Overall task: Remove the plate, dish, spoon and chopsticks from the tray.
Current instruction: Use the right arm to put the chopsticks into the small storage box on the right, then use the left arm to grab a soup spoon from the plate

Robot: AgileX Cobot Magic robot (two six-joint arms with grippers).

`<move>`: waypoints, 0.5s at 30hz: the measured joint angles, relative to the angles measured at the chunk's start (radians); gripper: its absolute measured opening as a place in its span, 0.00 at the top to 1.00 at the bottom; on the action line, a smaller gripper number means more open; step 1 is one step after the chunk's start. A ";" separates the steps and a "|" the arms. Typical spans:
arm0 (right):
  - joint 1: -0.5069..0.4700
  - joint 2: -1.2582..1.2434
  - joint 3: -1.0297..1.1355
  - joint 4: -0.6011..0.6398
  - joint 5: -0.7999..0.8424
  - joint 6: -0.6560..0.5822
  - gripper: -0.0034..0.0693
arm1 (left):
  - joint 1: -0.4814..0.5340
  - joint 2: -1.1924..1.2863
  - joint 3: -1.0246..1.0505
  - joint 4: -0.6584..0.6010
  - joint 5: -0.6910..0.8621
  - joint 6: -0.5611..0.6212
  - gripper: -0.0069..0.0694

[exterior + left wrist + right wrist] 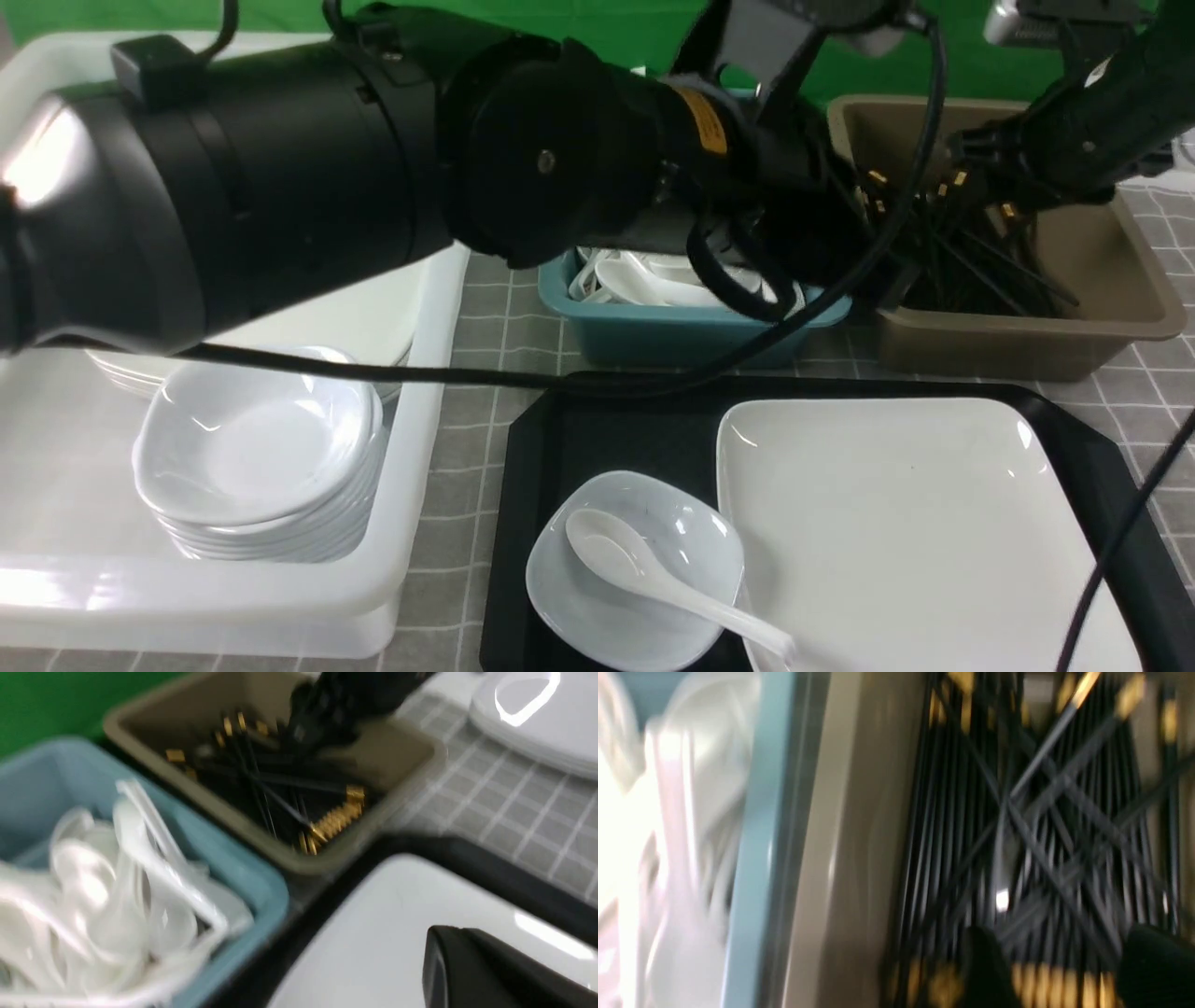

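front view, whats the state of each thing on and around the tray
plate: flat on the tray, bare
dish: on the tray, holding the spoon
spoon: lying in the dish, handle end over the plate's edge
chopsticks: piled in the brown tub, none on the tray
right tool: open, over the brown tub
left tool: shut

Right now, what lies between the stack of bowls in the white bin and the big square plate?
In the front view: a strip of checked cloth, then the small dish holding the spoon on the black tray.
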 joint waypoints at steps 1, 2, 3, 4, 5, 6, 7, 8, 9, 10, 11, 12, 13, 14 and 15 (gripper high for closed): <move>0.000 -0.034 0.001 0.000 0.065 -0.018 0.61 | 0.004 -0.001 0.000 0.000 0.053 -0.010 0.91; 0.000 -0.066 0.003 0.000 0.124 -0.033 0.72 | 0.010 -0.003 0.000 0.000 0.109 -0.023 0.91; 0.000 -0.091 0.005 0.000 0.155 -0.041 0.76 | 0.017 -0.006 0.000 -0.001 0.145 -0.033 0.91; 0.000 -0.156 0.014 0.001 0.206 -0.060 0.85 | 0.027 -0.012 0.000 -0.001 0.232 -0.045 0.91; 0.000 -0.208 0.029 0.007 0.241 -0.067 0.87 | 0.031 -0.014 0.000 -0.001 0.292 -0.048 0.91; 0.000 -0.261 0.051 0.020 0.276 -0.081 0.89 | 0.035 -0.019 0.000 0.001 0.353 -0.049 0.91; 0.000 -0.306 0.075 0.037 0.287 -0.099 0.90 | 0.035 -0.019 0.000 0.003 0.389 -0.048 0.91; 0.000 -0.362 0.112 0.067 0.302 -0.133 0.90 | 0.035 -0.019 0.000 0.007 0.446 -0.046 0.91; 0.000 -0.406 0.147 0.099 0.311 -0.165 0.91 | 0.035 -0.019 0.000 0.010 0.486 -0.042 0.91; 0.002 -0.484 0.218 0.158 0.315 -0.221 0.91 | 0.035 -0.019 0.004 0.012 0.529 -0.041 0.91; 0.005 -0.518 0.252 0.182 0.319 -0.240 0.91 | 0.035 -0.019 0.007 0.013 0.538 -0.036 0.91; 0.015 -0.591 0.334 0.224 0.319 -0.272 0.91 | 0.035 -0.019 0.016 0.014 0.545 -0.023 0.91; 0.025 -0.620 0.371 0.237 0.316 -0.281 0.91 | 0.035 -0.019 0.019 0.016 0.549 -0.015 0.91; 0.033 -0.649 0.408 0.248 0.314 -0.292 0.91 | 0.035 -0.019 0.023 0.016 0.552 -0.011 0.91; 0.063 -0.713 0.504 0.269 0.288 -0.330 0.91 | 0.035 -0.019 0.034 0.018 0.562 -0.008 0.91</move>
